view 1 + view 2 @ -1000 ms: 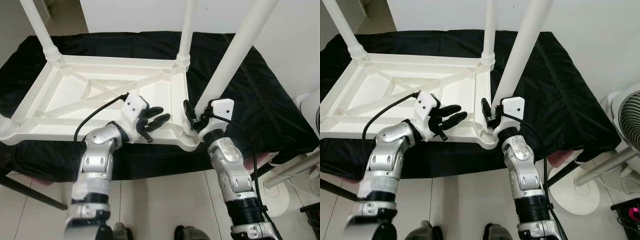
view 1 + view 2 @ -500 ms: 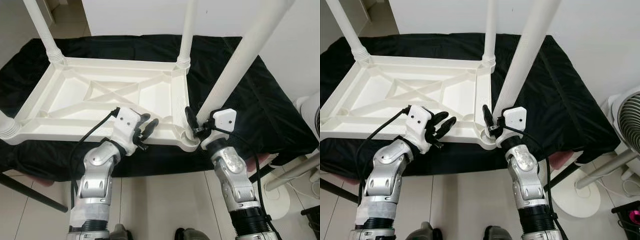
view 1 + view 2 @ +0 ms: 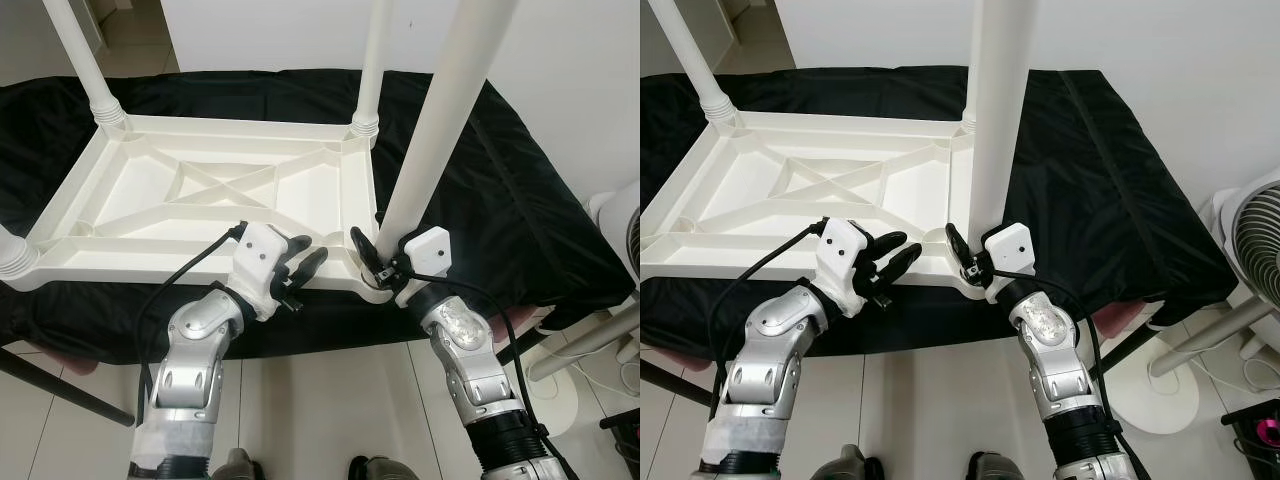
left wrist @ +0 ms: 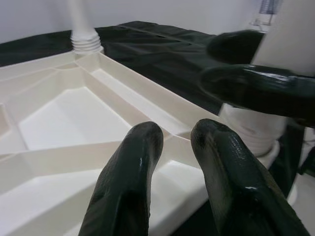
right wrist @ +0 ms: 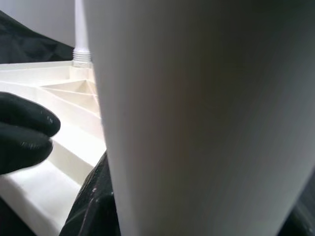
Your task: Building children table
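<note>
A white plastic table top (image 3: 200,125) lies upside down on a black cloth (image 3: 520,200). White legs stand in its far left corner (image 3: 85,60) and far right corner (image 3: 372,60), and a leg base (image 3: 10,255) shows at the near left. My right gripper (image 3: 380,262) is shut on the bottom of another white leg (image 3: 440,120), which stands almost upright on the near right corner socket (image 4: 251,128). My left gripper (image 3: 303,260) hovers at the table's near rim beside that corner, open a little, with nothing between its fingers (image 4: 128,167).
A white standing fan (image 3: 1260,240) with its round foot (image 3: 1160,385) is at the right, next to the cloth's corner. A dark bar (image 3: 50,385) slants under the cloth at the near left. Pale floor tiles lie below my arms.
The leg in my right gripper has swung from leaning right to nearly upright over the corner socket. My left gripper has stayed close to the frame's near rim.
</note>
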